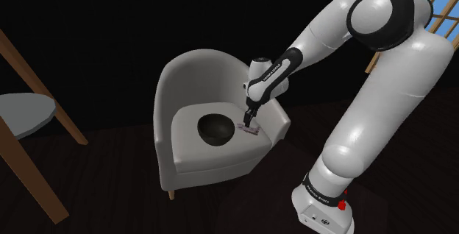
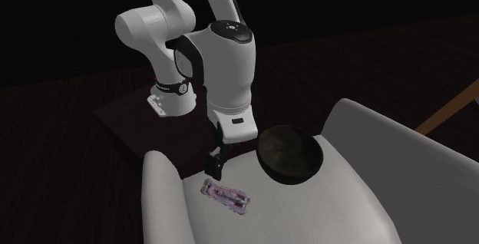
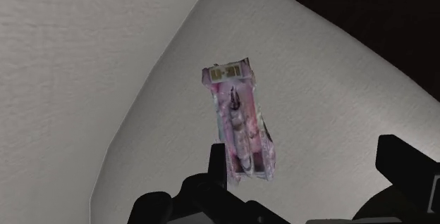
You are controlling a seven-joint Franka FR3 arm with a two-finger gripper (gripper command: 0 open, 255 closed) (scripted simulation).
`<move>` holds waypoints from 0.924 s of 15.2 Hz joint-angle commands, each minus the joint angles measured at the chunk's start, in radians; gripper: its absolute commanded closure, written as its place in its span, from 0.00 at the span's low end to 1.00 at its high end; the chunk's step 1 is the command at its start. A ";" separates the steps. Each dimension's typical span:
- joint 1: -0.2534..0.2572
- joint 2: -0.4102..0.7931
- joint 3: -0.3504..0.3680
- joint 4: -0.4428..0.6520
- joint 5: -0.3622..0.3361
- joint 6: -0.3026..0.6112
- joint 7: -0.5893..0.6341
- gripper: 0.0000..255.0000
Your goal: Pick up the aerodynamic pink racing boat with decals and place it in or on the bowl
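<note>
The pink racing boat (image 1: 250, 130) lies flat on the seat of a white armchair (image 1: 191, 71), close to the armrest. Beside it on the seat sits a dark round bowl (image 1: 216, 128). My black gripper (image 1: 248, 118) hangs just above the boat, pointing down, fingers open and empty. In the second exterior view the gripper (image 2: 216, 169) hovers over one end of the boat (image 2: 226, 196), with the bowl (image 2: 289, 155) to that view's right. In the wrist view the decaled boat (image 3: 236, 120) lies ahead of the gripper (image 3: 303, 152), its near end beside one finger (image 3: 217, 160).
A round grey table (image 1: 26, 111) and slanted wooden beams (image 1: 62, 100) stand at the shoulder view's left. The armchair's curved back (image 2: 368, 150) and armrests wall in the seat. The arm's stand (image 1: 324, 214) sits on a dark floor. A black area lies behind.
</note>
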 commanded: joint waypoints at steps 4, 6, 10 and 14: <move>-0.018 0.185 -0.014 0.076 -0.017 0.126 -0.048 0.00; -0.022 0.218 -0.012 0.080 -0.012 0.155 -0.052 0.00; -0.031 0.284 -0.006 0.090 -0.002 0.210 -0.058 0.00; -0.036 0.310 -0.003 0.095 0.002 0.232 -0.061 0.00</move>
